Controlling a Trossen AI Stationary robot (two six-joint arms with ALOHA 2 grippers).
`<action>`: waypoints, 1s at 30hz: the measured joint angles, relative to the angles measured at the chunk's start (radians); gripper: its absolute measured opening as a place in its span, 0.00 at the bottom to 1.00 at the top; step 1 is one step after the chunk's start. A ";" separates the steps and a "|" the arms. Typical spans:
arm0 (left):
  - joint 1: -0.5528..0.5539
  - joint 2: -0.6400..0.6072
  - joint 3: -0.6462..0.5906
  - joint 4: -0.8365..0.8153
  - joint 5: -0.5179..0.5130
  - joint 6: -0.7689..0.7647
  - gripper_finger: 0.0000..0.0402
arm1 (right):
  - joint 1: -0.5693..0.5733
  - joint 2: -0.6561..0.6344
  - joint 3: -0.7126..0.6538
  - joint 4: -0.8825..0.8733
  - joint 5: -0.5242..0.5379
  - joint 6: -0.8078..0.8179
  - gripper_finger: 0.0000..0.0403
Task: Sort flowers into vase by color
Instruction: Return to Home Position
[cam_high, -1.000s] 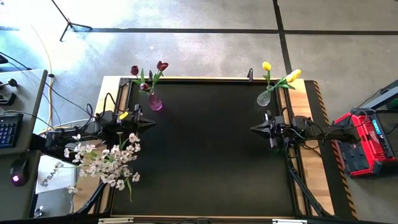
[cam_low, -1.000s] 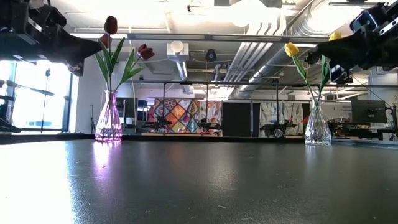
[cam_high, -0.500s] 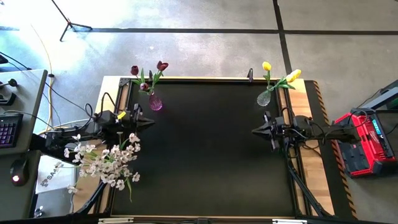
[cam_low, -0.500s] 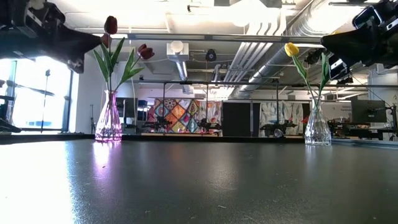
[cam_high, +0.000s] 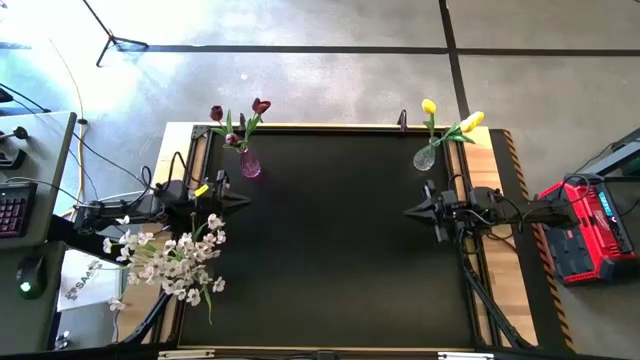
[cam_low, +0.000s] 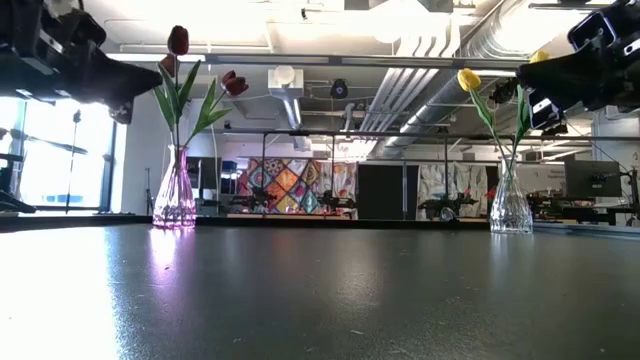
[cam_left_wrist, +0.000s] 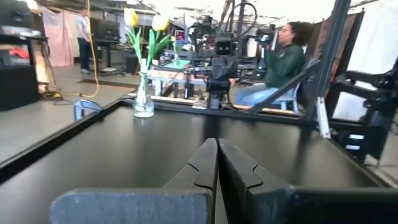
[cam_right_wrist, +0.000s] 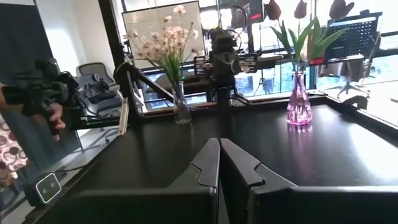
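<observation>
High view is showing the whole table (cam_high: 330, 260) with all three bunches already sitting in vases. The maroon tulips (cam_high: 260, 105) are standing in a pink vase (cam_high: 250, 165) by the far-left corner. The yellow tulips (cam_high: 472, 121) are leaning in a clear vase (cam_high: 424, 157) by the far-right corner. The white flowers (cam_high: 165, 255) are spilling over the left edge, closer to the near-left corner, and hiding their own vase from above. The right wrist view is catching that one: a glass vase (cam_right_wrist: 181, 112) with the white blossoms standing upright in it. The left gripper (cam_high: 245, 200) is hanging at the left edge between the pink vase and the white flowers, pointing toward the middle, jaws pressed together with nothing in them. The right gripper (cam_high: 407, 210) is facing it from the right edge, near the clear vase, jaws squeezed together too and empty. A person in a green top (cam_left_wrist: 283, 59) is sitting beyond the table.
</observation>
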 joint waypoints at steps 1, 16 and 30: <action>0.000 0.000 0.000 -0.003 -0.003 0.008 0.00 | 0.000 0.000 0.000 0.000 0.005 -0.003 0.00; -0.002 0.010 0.000 -0.025 -0.001 -0.006 0.00 | 0.000 0.001 0.000 -0.030 0.023 0.044 0.00; -0.002 0.010 0.000 -0.024 -0.001 -0.048 0.00 | 0.000 0.001 0.000 -0.033 0.024 0.044 0.00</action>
